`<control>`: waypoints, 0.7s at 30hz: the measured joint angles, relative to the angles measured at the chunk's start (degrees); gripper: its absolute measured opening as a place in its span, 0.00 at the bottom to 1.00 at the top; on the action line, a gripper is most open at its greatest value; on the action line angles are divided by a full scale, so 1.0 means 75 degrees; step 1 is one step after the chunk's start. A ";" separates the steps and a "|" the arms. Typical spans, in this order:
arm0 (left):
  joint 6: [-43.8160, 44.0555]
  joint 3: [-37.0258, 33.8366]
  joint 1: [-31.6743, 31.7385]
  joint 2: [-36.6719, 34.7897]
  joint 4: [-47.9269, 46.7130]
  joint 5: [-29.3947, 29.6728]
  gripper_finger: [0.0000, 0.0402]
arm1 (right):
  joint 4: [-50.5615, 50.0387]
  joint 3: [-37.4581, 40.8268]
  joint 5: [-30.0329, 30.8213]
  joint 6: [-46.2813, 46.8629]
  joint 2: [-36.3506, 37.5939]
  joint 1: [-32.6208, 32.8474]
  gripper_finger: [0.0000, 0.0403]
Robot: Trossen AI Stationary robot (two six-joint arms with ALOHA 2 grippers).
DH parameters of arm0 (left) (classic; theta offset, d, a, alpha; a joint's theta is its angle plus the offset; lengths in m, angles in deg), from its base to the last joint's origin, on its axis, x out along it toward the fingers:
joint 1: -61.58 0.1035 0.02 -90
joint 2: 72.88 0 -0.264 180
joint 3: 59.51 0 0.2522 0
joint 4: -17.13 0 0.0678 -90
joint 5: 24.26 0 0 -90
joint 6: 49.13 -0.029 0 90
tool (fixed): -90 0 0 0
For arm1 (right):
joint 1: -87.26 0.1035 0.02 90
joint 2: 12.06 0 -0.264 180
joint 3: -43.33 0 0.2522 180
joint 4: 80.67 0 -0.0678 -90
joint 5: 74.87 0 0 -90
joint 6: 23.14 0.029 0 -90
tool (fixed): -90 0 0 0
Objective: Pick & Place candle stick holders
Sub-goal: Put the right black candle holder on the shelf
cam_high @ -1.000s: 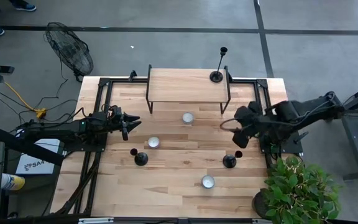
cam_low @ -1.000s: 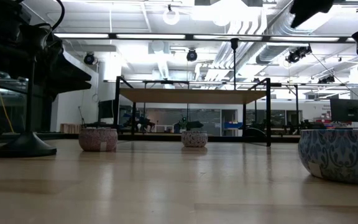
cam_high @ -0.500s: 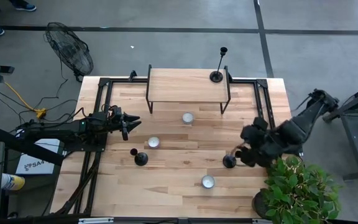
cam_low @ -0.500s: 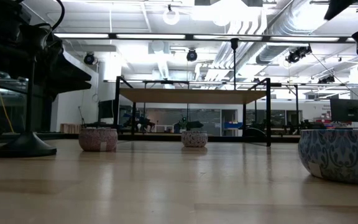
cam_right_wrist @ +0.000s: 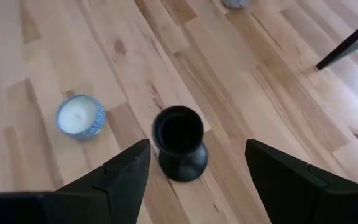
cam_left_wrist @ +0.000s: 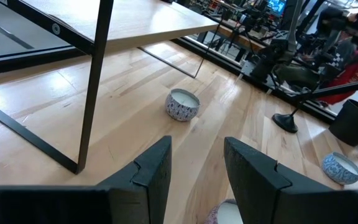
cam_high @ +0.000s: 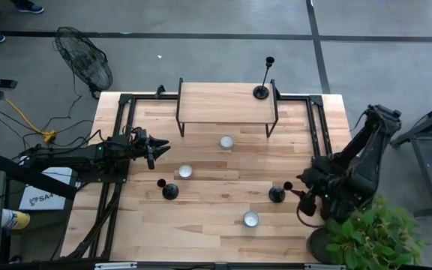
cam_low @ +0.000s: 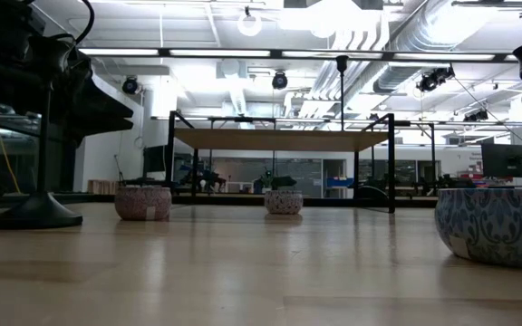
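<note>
Bright overhead ceiling lights (cam_low: 249, 24) — glare, dark silhouettes — soft wrist-view blur.

The table (cam_high: 223, 225) has a pale butcher-block top of wood strips with black metal framing along its sides. A raised wooden shelf (cam_high: 223, 101) on thin black legs stands at its far edge. Around it lies a grey concrete floor (cam_high: 201, 56) crossed by dark seams. A black floor fan (cam_high: 85, 58) stands off the far left corner, with a yellow cable (cam_high: 22, 116) trailing near it. A green potted plant (cam_high: 366, 236) sits at the near right corner. Across the room, the ceiling carries long fluorescent lights (cam_low: 198, 52), white ducts (cam_low: 388, 54) and round hanging lamps (cam_low: 249, 23).
</note>
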 joint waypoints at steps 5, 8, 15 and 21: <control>-0.0002 0.0000 -0.0002 0.0001 0.0000 0.0000 0.36 | 0.0533 0.0372 -0.0063 0.0036 0.0003 0.0092 0.64; -0.0003 0.0000 -0.0003 0.0003 0.0000 0.0000 0.36 | 0.0890 0.0465 -0.0178 -0.0125 0.0003 0.0087 0.64; -0.0001 0.0000 -0.0003 0.0000 0.0000 0.0000 0.36 | 0.1223 0.0484 -0.0158 -0.0430 0.0003 0.0086 0.64; -0.0002 0.0000 -0.0002 0.0002 0.0000 0.0000 0.36 | 0.1224 0.0484 0.0006 -0.0506 -0.0002 -0.0096 0.64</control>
